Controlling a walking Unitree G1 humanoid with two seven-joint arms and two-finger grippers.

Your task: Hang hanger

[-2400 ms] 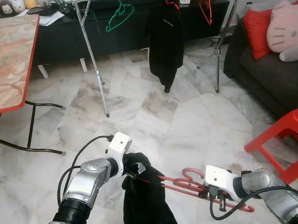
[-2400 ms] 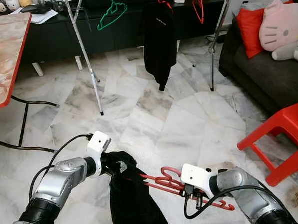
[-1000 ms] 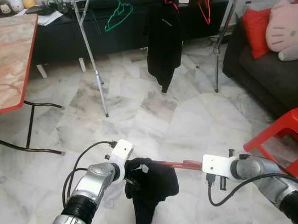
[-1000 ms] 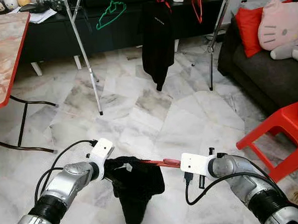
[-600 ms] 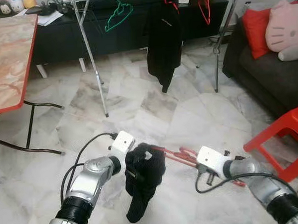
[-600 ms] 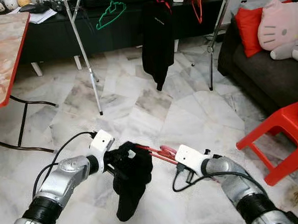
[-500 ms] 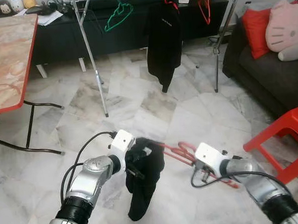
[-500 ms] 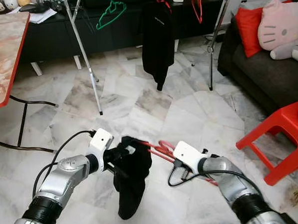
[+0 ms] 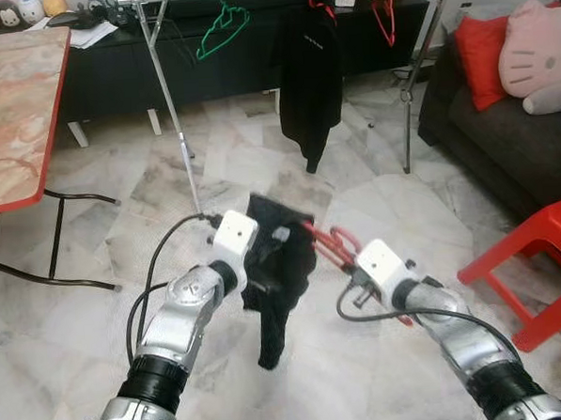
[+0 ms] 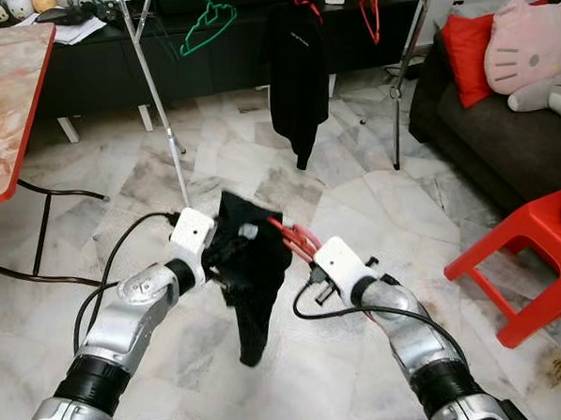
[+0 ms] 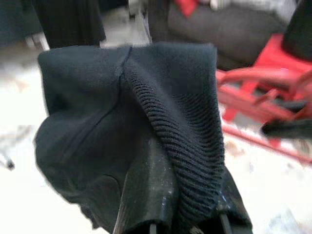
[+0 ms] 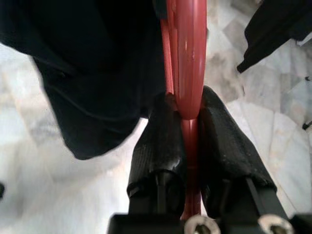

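Right wrist view: right gripper (image 12: 187, 122) clamped on the red hanger (image 12: 184, 58), a detail the head views also show. Left wrist view: left gripper (image 11: 170, 195) fingers pinch the black garment (image 11: 131, 122); the fingertips are buried in cloth. Head views: hanger (image 9: 325, 247) held above the floor between both arms, short of the rack (image 9: 166, 84); its left end is hidden in the garment (image 9: 276, 267).

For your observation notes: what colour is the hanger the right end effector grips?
Red hanger; clearest in the right wrist view.

Both grippers (image 11: 170, 204) (image 12: 187, 141) clamped, raised.
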